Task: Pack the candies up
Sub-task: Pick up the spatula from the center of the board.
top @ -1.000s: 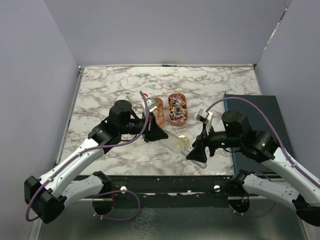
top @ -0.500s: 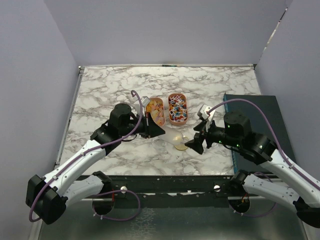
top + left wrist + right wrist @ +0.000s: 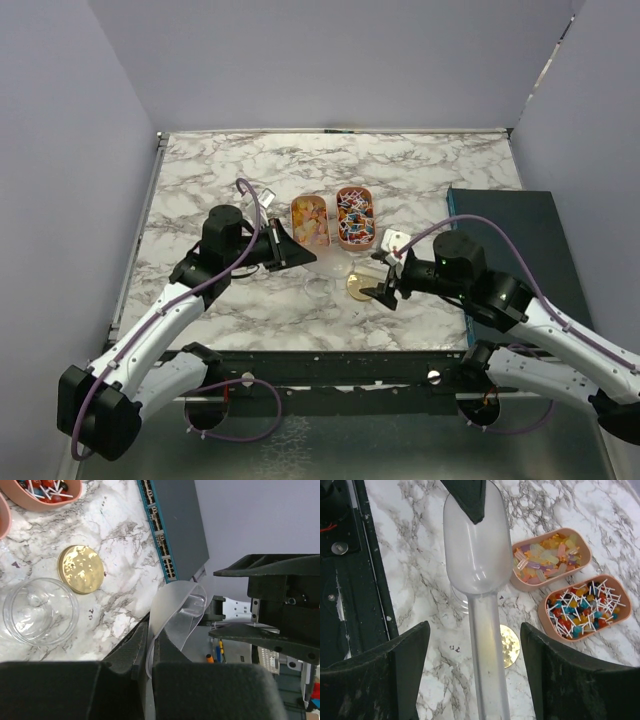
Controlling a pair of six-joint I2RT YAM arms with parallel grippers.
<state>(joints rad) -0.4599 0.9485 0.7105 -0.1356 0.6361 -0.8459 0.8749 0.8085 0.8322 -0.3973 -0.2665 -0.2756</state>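
Note:
The candies fill two oval trays: orange-yellow ones [image 3: 547, 555] [image 3: 309, 222], and red, blue and white ones [image 3: 582, 605] [image 3: 355, 215]. A clear plastic scoop [image 3: 477, 555] [image 3: 175, 610] hangs above the marble table. My left gripper [image 3: 150, 630] [image 3: 288, 250] is shut on the rim of its bowl. The scoop's handle runs between the fingers of my right gripper [image 3: 474, 630] [image 3: 385, 290], which stands open with both fingers well clear of it. A clear empty jar [image 3: 40, 611] [image 3: 322, 290] stands under the scoop, with the gold lid [image 3: 81, 569] [image 3: 360, 287] flat beside it.
A dark blue-grey box [image 3: 510, 250] [image 3: 175, 525] lies along the table's right side. The black front rail [image 3: 350, 580] runs at the near edge. Grey walls close in the left, back and right.
My left gripper has carried the scoop left and away from the near edge, over the jar. My right gripper has followed it leftward, its jaws staying wide.

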